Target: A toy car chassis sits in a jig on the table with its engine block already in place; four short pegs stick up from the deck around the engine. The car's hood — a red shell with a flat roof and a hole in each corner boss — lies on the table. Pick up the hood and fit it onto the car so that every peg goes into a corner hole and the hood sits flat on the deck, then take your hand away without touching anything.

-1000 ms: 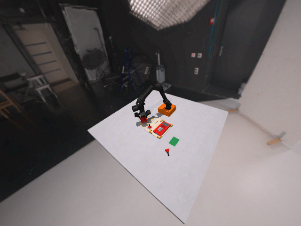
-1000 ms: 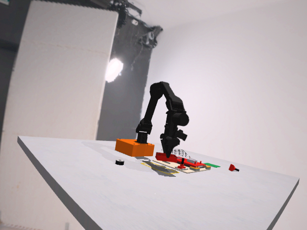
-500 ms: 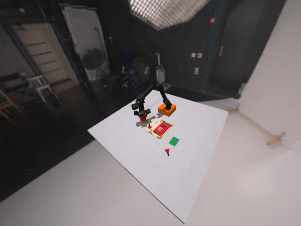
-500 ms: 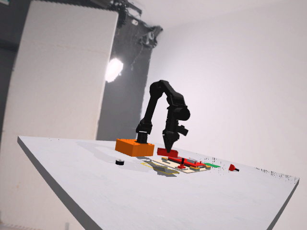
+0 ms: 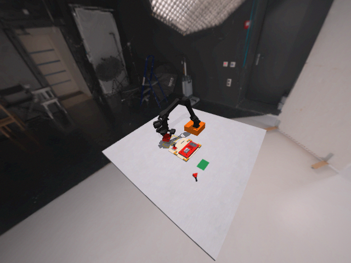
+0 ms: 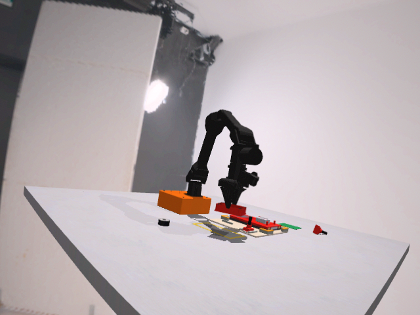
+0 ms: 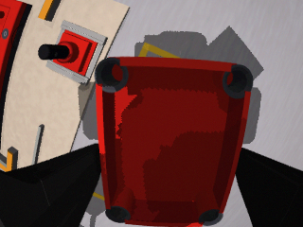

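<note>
My gripper [image 5: 165,135] [image 6: 229,206] [image 7: 171,148] is shut on the red hood [image 5: 166,138] [image 6: 238,209] [image 7: 185,113], with one finger against each long side. The hood hangs above the table, beside the jig board. In the wrist view its recessed side with raised walls and dark corner bosses faces the camera. The red chassis [image 5: 190,150] [image 6: 243,220] [image 7: 10,21] sits in the jig on the cream board [image 7: 62,109]. The grey engine block [image 5: 186,150] [image 6: 262,220] is on its deck. Short red pegs [image 6: 266,224] show near it; not all can be made out.
A red piece with a black upright stick [image 5: 174,147] [image 6: 248,228] [image 7: 84,57] stands on the board. Orange base [image 5: 194,129] [image 6: 183,204] is behind. A black wheel [image 6: 163,222], a green square [image 5: 203,164] [image 6: 290,226] and a red-black piece [image 5: 194,175] [image 6: 317,230] lie around.
</note>
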Controlling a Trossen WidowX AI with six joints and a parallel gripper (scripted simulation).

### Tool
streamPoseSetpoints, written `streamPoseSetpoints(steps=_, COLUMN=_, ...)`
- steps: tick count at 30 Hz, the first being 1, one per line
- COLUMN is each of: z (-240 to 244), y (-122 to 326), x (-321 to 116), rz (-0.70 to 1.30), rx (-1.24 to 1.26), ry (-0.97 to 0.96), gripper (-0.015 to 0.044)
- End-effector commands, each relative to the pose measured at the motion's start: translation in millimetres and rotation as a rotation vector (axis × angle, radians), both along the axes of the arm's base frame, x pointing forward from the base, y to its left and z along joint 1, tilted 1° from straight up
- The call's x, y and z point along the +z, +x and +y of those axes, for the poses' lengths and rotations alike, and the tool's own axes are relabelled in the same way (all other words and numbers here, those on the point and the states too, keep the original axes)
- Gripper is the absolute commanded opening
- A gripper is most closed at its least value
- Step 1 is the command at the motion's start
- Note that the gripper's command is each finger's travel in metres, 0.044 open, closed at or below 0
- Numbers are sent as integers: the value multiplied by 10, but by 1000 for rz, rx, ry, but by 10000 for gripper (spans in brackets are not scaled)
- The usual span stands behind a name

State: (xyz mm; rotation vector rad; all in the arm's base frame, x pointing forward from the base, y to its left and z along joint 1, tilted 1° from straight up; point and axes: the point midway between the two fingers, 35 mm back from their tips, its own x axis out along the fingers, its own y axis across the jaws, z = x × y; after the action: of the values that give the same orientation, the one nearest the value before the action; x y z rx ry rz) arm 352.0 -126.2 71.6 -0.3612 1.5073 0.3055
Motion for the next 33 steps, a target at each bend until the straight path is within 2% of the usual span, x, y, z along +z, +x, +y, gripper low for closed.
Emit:
streamPoseSetpoints(steps=1, z=6, y=17, x=0, rz=-1, rx=-104, ry=2, gripper=0)
streamPoseSetpoints(steps=11, z=32, y=55, x=12, rz=-11, rx=-379, ry=13, gripper=0)
streamPoseSetpoints(steps=18, z=32, y=63, x=-20, rz=-12, rx=-397, ry=13, gripper=0)
streamPoseSetpoints(steps=29, z=16, y=92, x=-691, rz=-11, rx=-397, ry=13, gripper=0)
streamPoseSetpoints(steps=33, z=17, y=89, x=-737, rz=-11, rx=-397, ry=13, gripper=0)
